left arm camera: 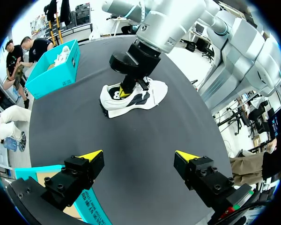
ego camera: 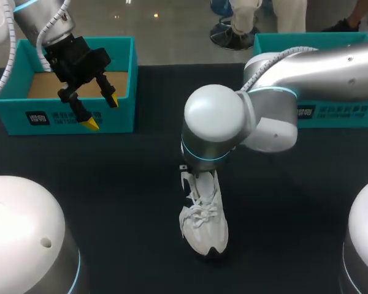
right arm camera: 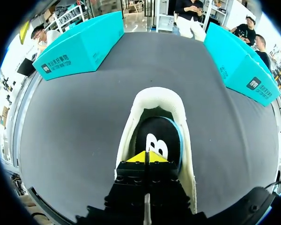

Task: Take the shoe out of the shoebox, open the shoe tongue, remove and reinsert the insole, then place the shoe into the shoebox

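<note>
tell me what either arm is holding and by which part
Left jaws stand open by the shoebox, holding nothing. Right jaws are shut inside the shoe, down at the insole; whether they pinch it cannot be told.

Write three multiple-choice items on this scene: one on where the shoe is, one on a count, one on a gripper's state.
1. Where is the white shoe?
A) standing on the black table, outside any box
B) inside a box
C) lifted in the air

2. How many teal shoeboxes are on the table?
A) one
B) two
C) three

3. The left gripper is:
A) shut on the shoe
B) shut on a lace
C) open, holding nothing

Answers:
1 A: the shoe rests on the tabletop, with the right gripper in its opening.
2 B: one is at the far left, and a second shoebox is at the far right.
3 C: its yellow tips stand wide apart with nothing between them.
</note>
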Controlling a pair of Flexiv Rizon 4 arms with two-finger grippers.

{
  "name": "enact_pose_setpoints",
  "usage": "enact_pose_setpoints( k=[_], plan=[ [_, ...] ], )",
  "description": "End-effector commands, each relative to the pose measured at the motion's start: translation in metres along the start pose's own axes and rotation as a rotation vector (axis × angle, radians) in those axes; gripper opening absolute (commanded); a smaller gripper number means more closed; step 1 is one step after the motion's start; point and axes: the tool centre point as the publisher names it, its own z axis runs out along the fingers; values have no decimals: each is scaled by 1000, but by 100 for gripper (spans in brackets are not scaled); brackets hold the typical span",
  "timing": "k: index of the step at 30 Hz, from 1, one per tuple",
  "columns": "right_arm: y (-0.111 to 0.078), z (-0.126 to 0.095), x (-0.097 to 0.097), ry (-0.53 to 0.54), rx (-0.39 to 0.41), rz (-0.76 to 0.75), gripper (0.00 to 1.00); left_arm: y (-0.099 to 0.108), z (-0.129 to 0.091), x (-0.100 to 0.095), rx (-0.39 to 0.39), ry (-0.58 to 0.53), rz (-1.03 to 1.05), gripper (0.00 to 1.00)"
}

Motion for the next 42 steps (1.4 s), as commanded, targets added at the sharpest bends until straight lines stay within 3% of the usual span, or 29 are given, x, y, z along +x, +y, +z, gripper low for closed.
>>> enact_pose_setpoints(
  k=[1,5,19,32,42],
  plan=[
    [2,15,2,13,18,0,0,0,-1,0,-2,1,0,100],
    [2,16,0,18,30,8,0,0,-1,0,-2,1,0,100],
    [10,-32,-12,-42,70,24,0,0,-1,0,-2,1,0,100],
    [14,-5,-19,-32,113,-2,0,0,-1,0,-2,1,0,100],
    [6,22,-18,-1,164,-4,0,0,-1,0,-2,1,0,100]
  ],
)
